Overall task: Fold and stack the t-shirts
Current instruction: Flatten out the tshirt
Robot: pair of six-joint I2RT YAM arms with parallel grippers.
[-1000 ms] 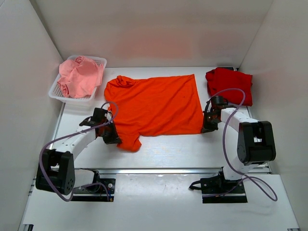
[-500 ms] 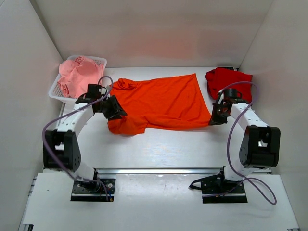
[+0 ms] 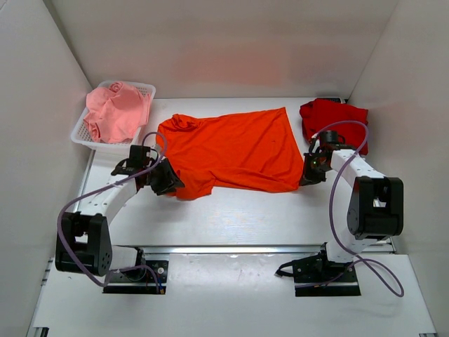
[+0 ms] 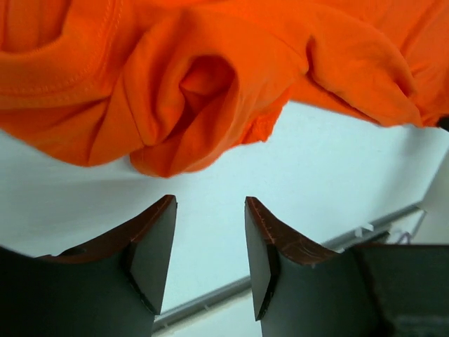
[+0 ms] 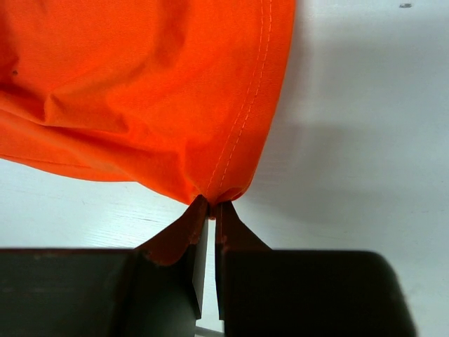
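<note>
The bright orange t-shirt point(image 3: 231, 149) lies spread across the middle of the table, its near edge folded back and its left end bunched. My left gripper point(image 3: 170, 182) hovers open just off that bunched left end point(image 4: 203, 84); nothing sits between its fingers point(image 4: 151, 246), and white table shows in the gap. My right gripper point(image 3: 307, 178) is shut on the shirt's near right hem corner point(image 5: 217, 175), pinching the stitched edge. The darker red t-shirt point(image 3: 335, 121) sits folded at the far right. The pale pink t-shirt point(image 3: 116, 111) is heaped in the basket.
A white mesh basket point(image 3: 83, 137) stands at the far left corner. White walls enclose the table on the left, back and right. A metal rail point(image 3: 231, 249) runs along the near edge in front of the arm bases.
The left gripper carried the shirt's near left part toward the far side, let it go and drew back open. The right gripper, still pinching the hem corner, shifted it away from the near edge.
</note>
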